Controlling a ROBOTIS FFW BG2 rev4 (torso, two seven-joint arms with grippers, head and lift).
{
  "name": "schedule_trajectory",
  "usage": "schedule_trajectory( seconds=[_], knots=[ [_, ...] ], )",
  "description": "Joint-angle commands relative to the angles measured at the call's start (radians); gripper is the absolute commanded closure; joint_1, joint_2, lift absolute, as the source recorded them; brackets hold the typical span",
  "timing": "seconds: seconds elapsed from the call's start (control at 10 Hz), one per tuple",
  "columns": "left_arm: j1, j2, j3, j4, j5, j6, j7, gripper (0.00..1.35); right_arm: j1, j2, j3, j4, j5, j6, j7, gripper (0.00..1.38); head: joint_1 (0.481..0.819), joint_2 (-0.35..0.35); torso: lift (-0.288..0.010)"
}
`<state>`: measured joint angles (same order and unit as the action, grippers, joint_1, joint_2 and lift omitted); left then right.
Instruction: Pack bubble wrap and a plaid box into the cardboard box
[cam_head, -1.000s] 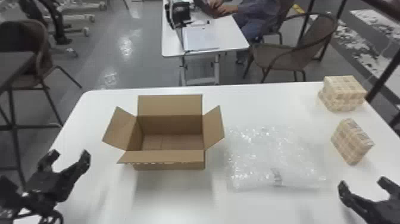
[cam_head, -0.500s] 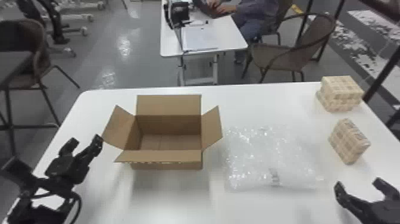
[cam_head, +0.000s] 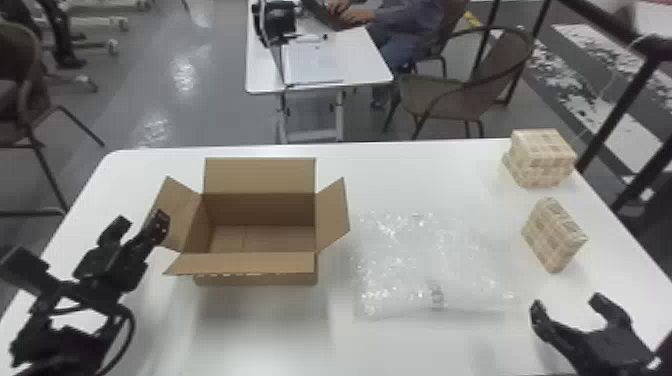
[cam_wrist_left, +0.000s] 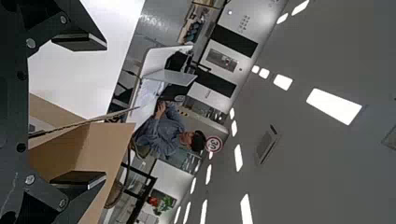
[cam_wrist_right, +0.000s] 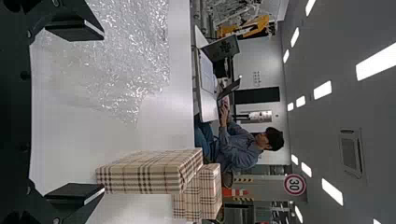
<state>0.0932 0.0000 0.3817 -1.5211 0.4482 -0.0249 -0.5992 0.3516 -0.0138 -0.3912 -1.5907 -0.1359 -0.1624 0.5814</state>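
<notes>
Fingers spread and gripping nothing, my left hand (cam_head: 140, 222) hangs beside an open cardboard box (cam_head: 265, 210) on the white table (cam_head: 425, 345), as seen from my head camera. In the head view its fingertips overlap the box's left flap (cam_head: 172, 200); I cannot tell whether they touch it. All four flaps are folded outward, the front one (cam_head: 245, 263) reaching toward me, and the bare inner floor is visible. From the left wrist, cardboard shows between the two parted fingers of the left hand (cam_wrist_left: 105, 110). Just to the right of the box, a sheet of clear bubble wrap (cam_head: 425, 260) lies spread on the tabletop, glinting under the room's lights. My right hand (cam_head: 567, 301) hangs at the near right side of the scene, its fingers also held wide apart with nothing between them. Beyond it, past the wrap's right side, a plaid box (cam_head: 552, 237) sits turned at an angle, and farther back, near the far right corner, rest more plaid boxes (cam_head: 542, 160), apparently stacked. The right wrist view shows the wrap and plaid boxes beyond the open fingers of my right hand (cam_wrist_right: 103, 112).
</notes>
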Motion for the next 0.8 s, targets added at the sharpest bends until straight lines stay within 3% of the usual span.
schedule_trajectory(
  seconds=[0.0,0.1,0.3,0.4,0.5,0.6,0.7],
  knots=[
    [-0.021,-0.003,0.003,0.025,-0.005,-0.009,0.001,0.39,0.0,0.0,0.0,0.003,-0.004,0.001,0.0,0.15,0.695,-0.006,-0.11],
    [-0.032,-0.003,-0.006,0.044,0.003,0.0,0.001,0.59,0.0,0.0,0.0,0.003,-0.004,0.003,0.0,0.15,0.695,-0.003,-0.11],
    [-0.038,-0.003,-0.014,0.055,-0.006,0.0,0.006,0.71,-0.002,0.0,0.0,0.003,-0.004,0.003,0.0,0.15,0.695,-0.007,-0.11],
    [-0.038,-0.003,-0.015,0.056,-0.022,-0.023,0.01,0.91,-0.002,0.0,0.0,0.003,-0.005,0.003,0.0,0.15,0.695,-0.011,-0.11],
    [-0.036,-0.003,-0.017,0.056,-0.025,-0.044,0.018,1.03,-0.002,0.0,0.0,0.003,-0.005,0.003,0.0,0.15,0.695,-0.012,-0.11],
    [-0.035,-0.003,-0.015,0.056,-0.026,-0.055,0.019,1.04,-0.002,0.0,0.0,0.0,-0.005,0.003,0.0,0.15,0.695,-0.01,-0.11],
    [-0.032,-0.003,-0.02,0.056,-0.031,-0.076,0.029,1.22,-0.002,0.0,0.0,-0.003,-0.004,0.003,0.0,0.15,0.695,-0.007,-0.11]
  ],
)
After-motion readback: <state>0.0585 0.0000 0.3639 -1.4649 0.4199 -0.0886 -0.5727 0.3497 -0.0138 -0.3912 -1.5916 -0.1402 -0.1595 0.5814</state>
